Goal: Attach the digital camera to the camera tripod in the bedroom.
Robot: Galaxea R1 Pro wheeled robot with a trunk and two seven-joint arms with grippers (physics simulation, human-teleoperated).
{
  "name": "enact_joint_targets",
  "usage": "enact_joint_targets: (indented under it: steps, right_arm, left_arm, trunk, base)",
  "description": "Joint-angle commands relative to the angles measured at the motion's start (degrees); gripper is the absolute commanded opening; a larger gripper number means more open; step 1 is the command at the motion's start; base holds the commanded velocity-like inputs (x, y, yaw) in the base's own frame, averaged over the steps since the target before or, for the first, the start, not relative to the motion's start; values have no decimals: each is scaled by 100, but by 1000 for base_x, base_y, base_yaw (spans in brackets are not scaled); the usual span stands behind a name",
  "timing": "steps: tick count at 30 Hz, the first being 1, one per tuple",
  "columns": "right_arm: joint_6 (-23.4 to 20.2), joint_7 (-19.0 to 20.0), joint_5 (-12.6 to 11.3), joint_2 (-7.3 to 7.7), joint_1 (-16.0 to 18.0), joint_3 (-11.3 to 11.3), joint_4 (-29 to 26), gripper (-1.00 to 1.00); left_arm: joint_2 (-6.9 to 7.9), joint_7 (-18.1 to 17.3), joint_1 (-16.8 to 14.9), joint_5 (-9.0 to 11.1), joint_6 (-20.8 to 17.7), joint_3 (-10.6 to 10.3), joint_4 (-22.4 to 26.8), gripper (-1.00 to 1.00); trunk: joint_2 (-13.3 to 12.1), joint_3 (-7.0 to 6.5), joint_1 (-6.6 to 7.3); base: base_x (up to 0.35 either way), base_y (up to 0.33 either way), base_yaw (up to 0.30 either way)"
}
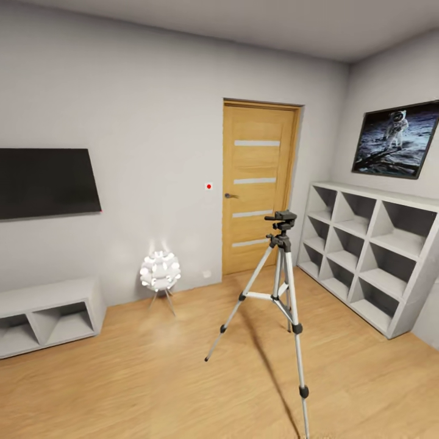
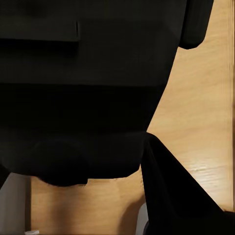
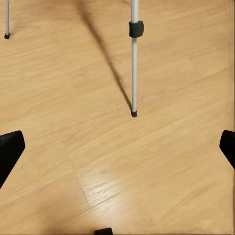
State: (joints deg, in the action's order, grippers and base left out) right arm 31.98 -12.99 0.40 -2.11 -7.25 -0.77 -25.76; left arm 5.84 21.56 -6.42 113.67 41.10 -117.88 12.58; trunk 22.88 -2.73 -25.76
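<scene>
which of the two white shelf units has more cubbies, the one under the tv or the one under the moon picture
The cube shelving under the moon picture, right of the camera tripod. It shows three rows of cubbies; the low unit under the TV shows one row.

The light wood floor [image 1: 152,378] carries everything standing in the room. The camera tripod [image 1: 281,292] stands on it out in the open, toward the right-hand wall, its three silver legs spread and its black feet planted on the boards; a thin dark shadow runs across the planks from it. In the right wrist view one tripod leg [image 3: 133,63] ends in a black foot on the floor. A white cube shelf unit [image 1: 372,256] rests on the floor along the right wall, a low white cabinet [image 1: 46,317] along the far wall's left end, and a round white lamp [image 1: 160,271] on thin legs stands near that wall's base.
</scene>
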Motion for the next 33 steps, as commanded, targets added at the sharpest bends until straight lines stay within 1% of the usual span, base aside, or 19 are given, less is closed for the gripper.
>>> enact_joint_targets:
  steps: [1,6,11,20,27,33]
  right_arm:
    - [2,-28,4,0,-5,-7,-8,100]
    - [3,-28,4,0,-5,-7,-18,100]
    - [3,-28,4,0,-5,-8,-31,100]
    - [2,-28,4,0,-5,-9,-34,100]
    - [4,-28,4,0,-5,-7,-36,100]
    - [7,-28,4,0,-5,-4,-42,100]
  left_arm:
    - [5,59,-8,-11,12,-50,22,-100]
    - [5,59,-6,-11,12,-48,21,-100]
    - [5,59,-6,-11,12,-43,20,-100]
    - [5,59,-5,-11,12,-45,19,-100]
    - [5,61,-6,-7,12,-43,17,-100]
    - [5,60,-6,-3,12,-43,16,-100]
  trunk:
    - [4,5,-2]
    - [4,25,-2]
    - [4,47,-2]
    - [4,90,-2]
    - [4,124,-2]
    - [4,154,-2]
  base:
    - [0,0,-291]
    - [-39,-28,-290]
    - [-78,-132,-284]
    - [-21,-218,-274]
    - [-1,-159,-271]
    - [0,-261,-271]
